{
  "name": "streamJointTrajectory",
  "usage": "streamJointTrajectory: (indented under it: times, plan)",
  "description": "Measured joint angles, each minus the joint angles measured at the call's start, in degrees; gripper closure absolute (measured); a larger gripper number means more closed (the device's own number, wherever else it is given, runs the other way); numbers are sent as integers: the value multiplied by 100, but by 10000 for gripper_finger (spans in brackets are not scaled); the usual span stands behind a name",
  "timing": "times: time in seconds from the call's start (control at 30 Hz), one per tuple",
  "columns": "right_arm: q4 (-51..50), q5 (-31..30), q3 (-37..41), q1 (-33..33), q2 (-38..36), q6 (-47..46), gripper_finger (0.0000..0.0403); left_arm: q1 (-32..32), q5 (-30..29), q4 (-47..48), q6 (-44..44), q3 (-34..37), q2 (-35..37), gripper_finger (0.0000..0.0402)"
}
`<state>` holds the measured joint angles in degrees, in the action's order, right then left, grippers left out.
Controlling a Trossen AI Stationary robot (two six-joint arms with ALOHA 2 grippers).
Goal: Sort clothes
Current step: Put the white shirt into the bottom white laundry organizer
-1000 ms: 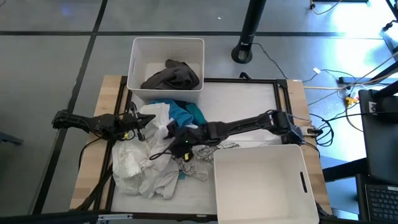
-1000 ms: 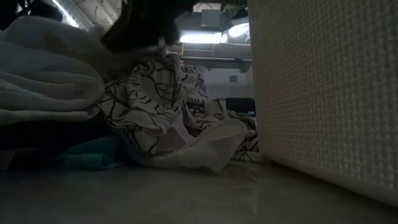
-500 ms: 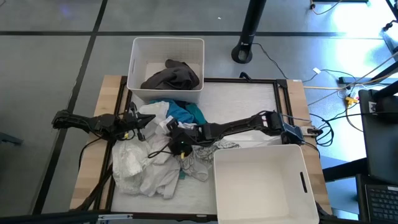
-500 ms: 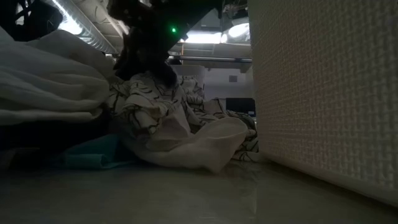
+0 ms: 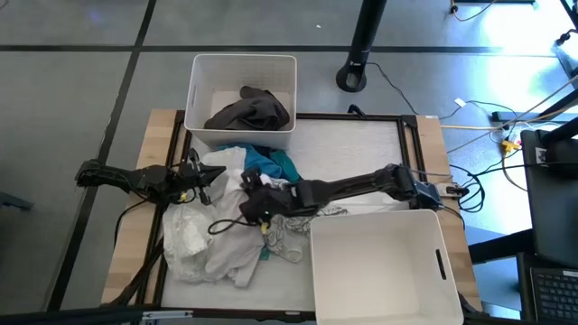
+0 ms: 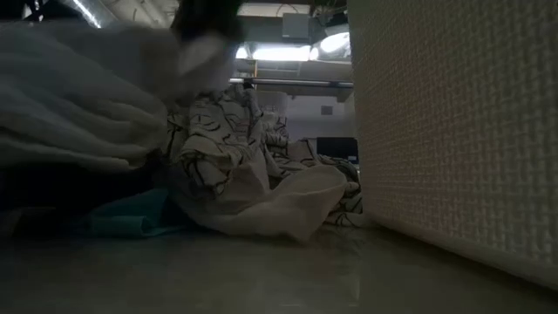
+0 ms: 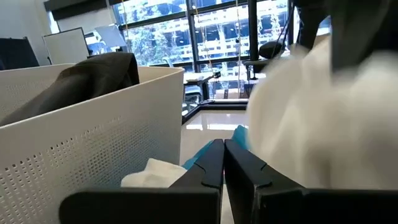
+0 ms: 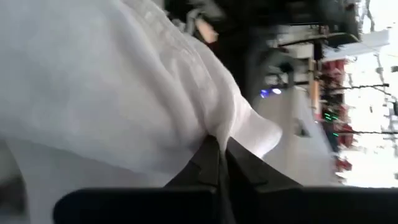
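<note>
We see the right gripper (image 5: 246, 204) pinched shut on the white garment (image 8: 93, 81) at the centre of the clothes pile (image 5: 226, 226), while the left gripper (image 5: 206, 183) waits closed and empty at the pile's ten o'clock.

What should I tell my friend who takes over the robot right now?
Right gripper: jaws shut on the white garment in the middle of the clothes pile.
Left gripper: jaws shut, holding nothing, at the pile's left edge.
Done: one dark grey garment lies in the far bin.
Left: the white, teal and patterned clothes lie on the table; the near bin holds nothing visible. Next, probably lift the white garment out.
</note>
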<state>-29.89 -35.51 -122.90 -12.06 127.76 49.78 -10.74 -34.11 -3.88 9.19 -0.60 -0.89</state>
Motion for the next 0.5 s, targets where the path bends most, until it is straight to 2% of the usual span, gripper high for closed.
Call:
streamJointTrajectory:
  times: [0.3,0.5]
  plan:
    - [-878,-1056,-1160,-334,-410,-4,393,-2,-2,4,-79,0,-2,398]
    - [-1080,-1512,-1170,-475,-1010,17,397,-2,-2,1,-77,0,2,398]
